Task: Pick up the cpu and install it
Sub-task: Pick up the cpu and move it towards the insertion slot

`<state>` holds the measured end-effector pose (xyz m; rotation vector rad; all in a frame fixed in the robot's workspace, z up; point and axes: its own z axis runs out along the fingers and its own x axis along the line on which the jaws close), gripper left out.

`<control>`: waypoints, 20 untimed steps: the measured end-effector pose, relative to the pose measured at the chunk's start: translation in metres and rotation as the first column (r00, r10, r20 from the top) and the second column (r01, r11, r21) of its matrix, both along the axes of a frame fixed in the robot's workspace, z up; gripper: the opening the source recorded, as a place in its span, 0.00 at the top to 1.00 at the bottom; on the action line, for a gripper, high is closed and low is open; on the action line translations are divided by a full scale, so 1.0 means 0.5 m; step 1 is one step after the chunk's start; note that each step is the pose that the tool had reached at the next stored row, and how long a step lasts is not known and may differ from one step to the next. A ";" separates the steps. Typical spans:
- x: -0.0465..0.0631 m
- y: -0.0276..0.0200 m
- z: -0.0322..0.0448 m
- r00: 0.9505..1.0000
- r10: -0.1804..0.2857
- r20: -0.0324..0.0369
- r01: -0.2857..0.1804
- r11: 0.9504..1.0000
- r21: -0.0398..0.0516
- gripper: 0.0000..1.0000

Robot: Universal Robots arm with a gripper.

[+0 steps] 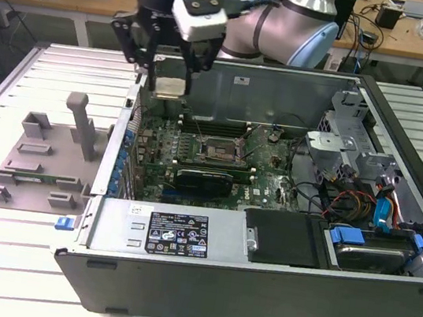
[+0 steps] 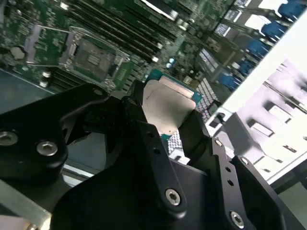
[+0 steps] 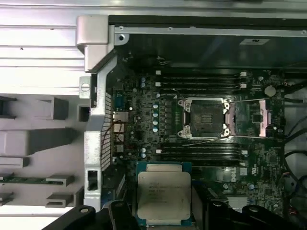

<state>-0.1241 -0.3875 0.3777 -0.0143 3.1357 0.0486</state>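
Cpu (image 3: pixel 163 194): picked up, gripped at its edges by the end effector (image 1: pixel 170 82), held above the case (image 1: pixel 255 293) edge. Socket (image 3: pixel 205 117): open, empty, apart from cpu. Installation outstanding.

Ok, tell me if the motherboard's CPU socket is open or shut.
Open and empty: the socket lies bare, its load plate swung aside; the gripper holds the cpu.

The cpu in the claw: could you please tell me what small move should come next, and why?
Probably a sideways shift toward the exterior view's right, keeping height. The claw holds the cpu high by the case wall, while the empty socket, its latch open, lies further right in that view.
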 end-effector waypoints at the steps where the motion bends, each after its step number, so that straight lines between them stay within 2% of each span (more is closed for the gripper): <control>1: 0.010 0.0000 0.000 1.000 0.000 0.000 0.000 1.000 0.000 0.46; 2: 0.018 0.0000 0.000 1.000 0.000 0.000 0.000 1.000 0.000 0.46; 3: 0.039 -0.0001 0.000 1.000 0.000 0.000 0.000 1.000 0.000 0.46; 4: 0.049 -0.0001 0.000 1.000 0.000 0.000 0.000 1.000 0.000 0.46; 7: 0.058 -0.0001 0.000 1.000 0.000 0.001 0.000 1.000 0.000 0.46; 8: 0.058 0.0001 -0.001 1.000 0.000 0.013 0.000 1.000 0.000 0.46; 9: 0.058 -0.0001 -0.003 1.000 0.000 0.020 0.000 1.000 0.000 0.46; 10: 0.058 -0.0001 -0.009 1.000 0.000 0.022 0.000 1.000 0.000 0.46; 13: 0.061 0.0000 -0.024 1.000 0.000 0.021 0.000 1.000 0.000 0.46; 20: 0.095 0.0055 -0.071 1.000 0.000 0.016 0.000 1.000 0.000 0.46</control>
